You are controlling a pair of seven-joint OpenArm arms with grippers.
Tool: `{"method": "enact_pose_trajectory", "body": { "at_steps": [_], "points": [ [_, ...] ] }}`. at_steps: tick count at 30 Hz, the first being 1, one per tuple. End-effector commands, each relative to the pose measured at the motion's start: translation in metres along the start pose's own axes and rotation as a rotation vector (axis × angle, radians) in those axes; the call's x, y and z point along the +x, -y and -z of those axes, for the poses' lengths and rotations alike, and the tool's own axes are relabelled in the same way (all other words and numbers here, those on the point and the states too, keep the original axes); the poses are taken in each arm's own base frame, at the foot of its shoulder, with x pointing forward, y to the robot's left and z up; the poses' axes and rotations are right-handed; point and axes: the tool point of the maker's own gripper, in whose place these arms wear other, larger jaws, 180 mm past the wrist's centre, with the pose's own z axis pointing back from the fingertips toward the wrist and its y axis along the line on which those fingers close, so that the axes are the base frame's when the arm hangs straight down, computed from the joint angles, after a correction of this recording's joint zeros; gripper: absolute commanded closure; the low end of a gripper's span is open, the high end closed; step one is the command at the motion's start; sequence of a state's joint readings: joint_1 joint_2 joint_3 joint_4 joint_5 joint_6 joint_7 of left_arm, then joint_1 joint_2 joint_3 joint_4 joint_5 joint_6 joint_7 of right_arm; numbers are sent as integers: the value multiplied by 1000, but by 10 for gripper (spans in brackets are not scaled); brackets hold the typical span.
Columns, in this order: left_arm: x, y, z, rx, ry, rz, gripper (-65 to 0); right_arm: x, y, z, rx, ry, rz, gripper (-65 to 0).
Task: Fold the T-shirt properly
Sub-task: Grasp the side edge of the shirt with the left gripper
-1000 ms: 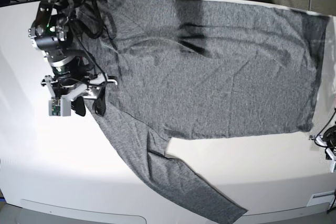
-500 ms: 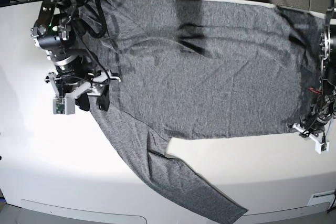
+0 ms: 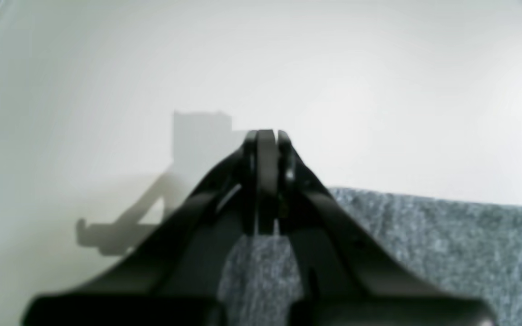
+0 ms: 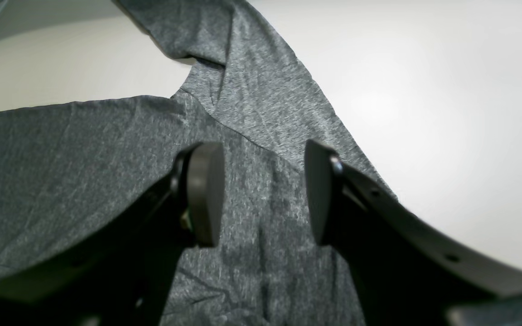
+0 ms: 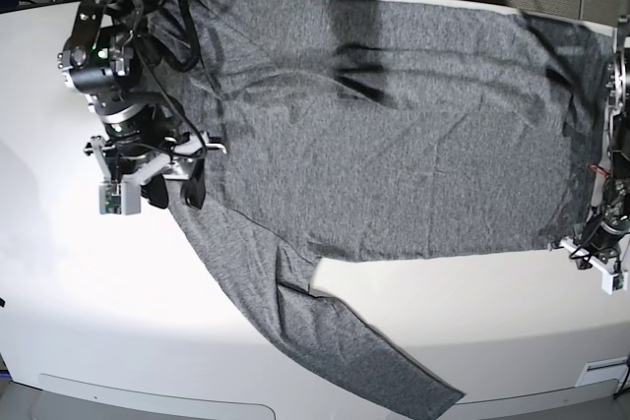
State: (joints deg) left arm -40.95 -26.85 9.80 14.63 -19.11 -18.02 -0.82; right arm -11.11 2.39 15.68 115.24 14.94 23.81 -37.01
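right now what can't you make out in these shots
- Heather-grey long-sleeved knit T-shirt: far sleeve hidden behind the right arm in the base view.
- Left hand: shut; its black fingers block whether cloth is pinched, left wrist view.
- Right hand: open over the shirt; contact unclear, right wrist view.

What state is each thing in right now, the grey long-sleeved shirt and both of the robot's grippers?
Heather-grey long-sleeved knit T-shirt: spread flat on the white table, unfolded, wrinkled, one sleeve angled out toward the table's near edge.
Left gripper: shut, holding nothing, at the shirt's edge.
Right gripper: open, above the fabric near the sleeve seam, holding nothing.
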Motion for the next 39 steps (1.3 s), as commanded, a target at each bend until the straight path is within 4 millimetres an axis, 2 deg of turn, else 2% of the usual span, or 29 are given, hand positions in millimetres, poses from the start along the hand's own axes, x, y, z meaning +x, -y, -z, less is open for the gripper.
{"method": "enact_pose_trajectory", "body": {
  "at_steps": [1, 12, 19, 22, 24, 26, 30, 39],
  "points": [
    [31, -8, -1, 11, 64, -3, 0, 16, -2, -2, 6, 55, -12, -290],
    [20, -3, 1, 3, 23, -5, 0, 16, -2, -2, 6, 55, -11, -290],
    [-17, 5, -8, -6, 112, 0, 0, 15, -2, -2, 6, 53, -12, -290],
    [-39, -11, -15, 95, 135, 24, 0, 15, -2, -2, 6, 52, -12, -290],
    [-44, -22, -20, 152, 154, 44, -44, 14, -2, -2, 6, 43, -12, -290],
    [-43, -27, -22, 170, 160, 50, -105, 14, -2, -2, 6, 42, -12, -290],
    [-24, -28, -19, 173, 193, 47, -211, 14, -2, -2, 6, 43, -11, -290],
    [14, -24, -13, 169, 259, 34, -218, 13, -2, -2, 6, 40, -12, -290]
  ]
}}
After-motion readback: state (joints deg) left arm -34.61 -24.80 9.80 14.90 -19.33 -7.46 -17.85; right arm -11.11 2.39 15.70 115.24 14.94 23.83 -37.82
